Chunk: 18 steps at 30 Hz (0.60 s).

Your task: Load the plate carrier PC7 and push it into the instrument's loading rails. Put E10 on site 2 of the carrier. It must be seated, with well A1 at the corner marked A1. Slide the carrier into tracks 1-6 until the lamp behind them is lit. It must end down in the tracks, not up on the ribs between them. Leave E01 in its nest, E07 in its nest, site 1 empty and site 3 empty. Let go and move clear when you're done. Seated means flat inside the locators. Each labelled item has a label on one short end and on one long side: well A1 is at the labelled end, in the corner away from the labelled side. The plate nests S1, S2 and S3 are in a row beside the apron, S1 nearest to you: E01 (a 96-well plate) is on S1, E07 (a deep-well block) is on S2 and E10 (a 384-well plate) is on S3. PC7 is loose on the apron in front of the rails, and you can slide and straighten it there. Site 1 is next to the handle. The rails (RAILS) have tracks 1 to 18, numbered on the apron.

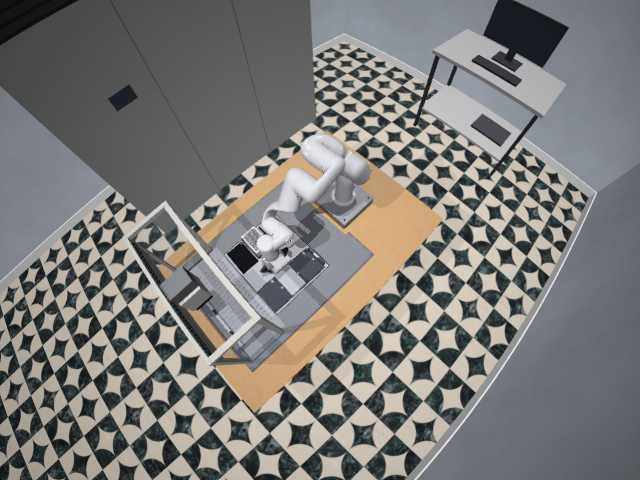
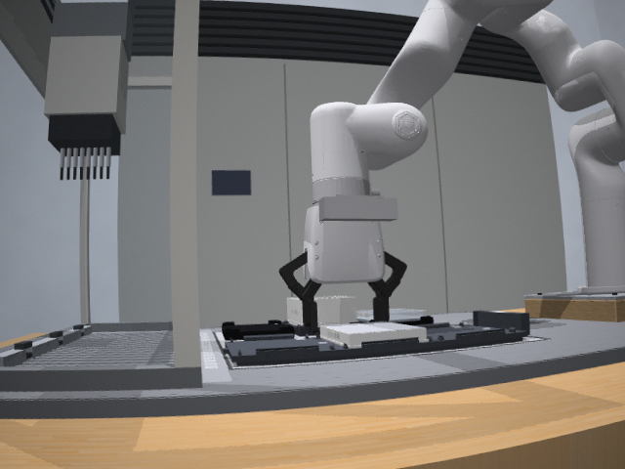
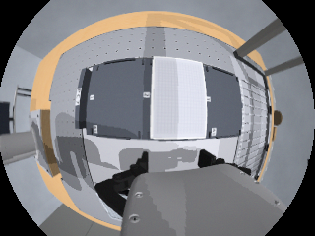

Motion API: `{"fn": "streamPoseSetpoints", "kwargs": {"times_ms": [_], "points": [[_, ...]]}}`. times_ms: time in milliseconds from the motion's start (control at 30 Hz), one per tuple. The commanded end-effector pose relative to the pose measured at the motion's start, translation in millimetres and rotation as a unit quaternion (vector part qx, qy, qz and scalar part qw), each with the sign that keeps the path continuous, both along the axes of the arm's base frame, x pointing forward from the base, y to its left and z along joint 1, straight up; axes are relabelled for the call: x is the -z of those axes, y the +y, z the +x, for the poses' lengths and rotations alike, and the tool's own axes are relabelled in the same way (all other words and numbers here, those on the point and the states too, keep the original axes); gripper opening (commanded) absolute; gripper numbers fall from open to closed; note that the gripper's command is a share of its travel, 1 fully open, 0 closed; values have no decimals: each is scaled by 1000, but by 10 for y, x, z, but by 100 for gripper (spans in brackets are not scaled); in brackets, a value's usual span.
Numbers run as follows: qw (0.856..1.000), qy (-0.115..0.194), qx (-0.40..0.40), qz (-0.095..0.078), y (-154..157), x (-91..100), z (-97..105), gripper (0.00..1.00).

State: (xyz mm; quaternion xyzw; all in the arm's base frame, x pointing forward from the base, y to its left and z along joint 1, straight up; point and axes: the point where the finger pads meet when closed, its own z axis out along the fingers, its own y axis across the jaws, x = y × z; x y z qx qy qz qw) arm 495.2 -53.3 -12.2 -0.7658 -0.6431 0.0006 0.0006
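Note:
The carrier PC7 (image 1: 273, 293) (image 2: 282, 356) (image 3: 118, 105) lies on the apron in front of the rails (image 1: 222, 291) (image 2: 101, 348) (image 3: 253, 113), roughly in line with them, its handle end away from them. The white plate E10 (image 1: 290, 281) (image 2: 373, 331) (image 3: 178, 98) lies on the middle site and looks flat; its A1 corner cannot be read. Sites 1 and 3 are empty. My gripper (image 1: 275, 260) (image 2: 345, 320) (image 3: 174, 159) is open and low, beside the carrier's long side facing the nests. It holds nothing.
The tall block E07 (image 1: 253, 238) (image 2: 321, 309) and the clear plate E01 (image 2: 400, 314) stand in the nests behind my gripper. The black nest S3 (image 1: 241, 257) (image 2: 257, 330) is empty. A frame post (image 2: 186, 201) and a pipetting head (image 2: 84, 80) stand at the rails.

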Motion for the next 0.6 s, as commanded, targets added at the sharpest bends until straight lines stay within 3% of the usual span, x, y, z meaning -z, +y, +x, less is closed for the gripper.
{"fn": "streamPoseSetpoints", "kwargs": {"times_ms": [0, 567], "points": [[1000, -2, 0, 0, -1, 10, 15, 100], [1000, -2, 0, 0, -1, 70, 15, 100]]}}
